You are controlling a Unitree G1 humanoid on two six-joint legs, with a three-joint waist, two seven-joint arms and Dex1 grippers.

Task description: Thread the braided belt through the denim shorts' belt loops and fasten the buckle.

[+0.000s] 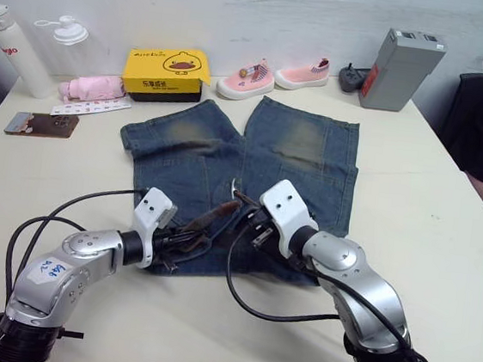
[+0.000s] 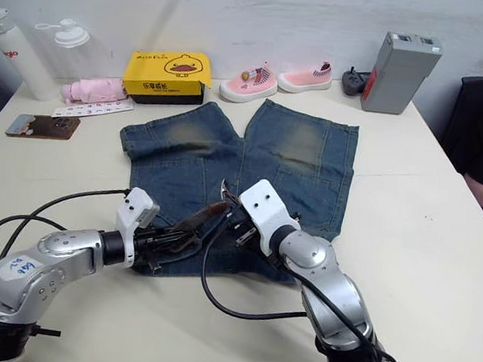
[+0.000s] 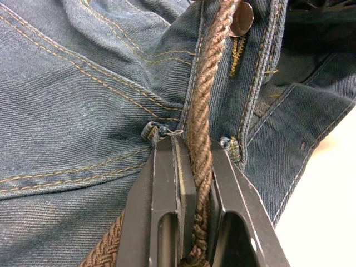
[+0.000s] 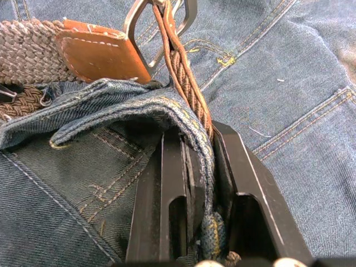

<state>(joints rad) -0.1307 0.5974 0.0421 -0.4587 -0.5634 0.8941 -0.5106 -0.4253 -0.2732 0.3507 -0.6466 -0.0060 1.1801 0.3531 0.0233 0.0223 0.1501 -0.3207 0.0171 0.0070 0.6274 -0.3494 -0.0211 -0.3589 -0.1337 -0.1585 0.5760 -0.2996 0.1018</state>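
Shorts spread flat mid-desk, legs toward the far edge, waistband at the near edge. Belt lying along the waistband between the two grippers. Left gripper pressed together on the belt, just beside a belt loop. Right gripper pinching a bunched fold of waistband together with the belt strap. Buckle just beyond the right fingers, strap running through its frame, beside the tan leather tip.

Brown braided belt lies along flat blue denim shorts' waistband, silver buckle unfastened.
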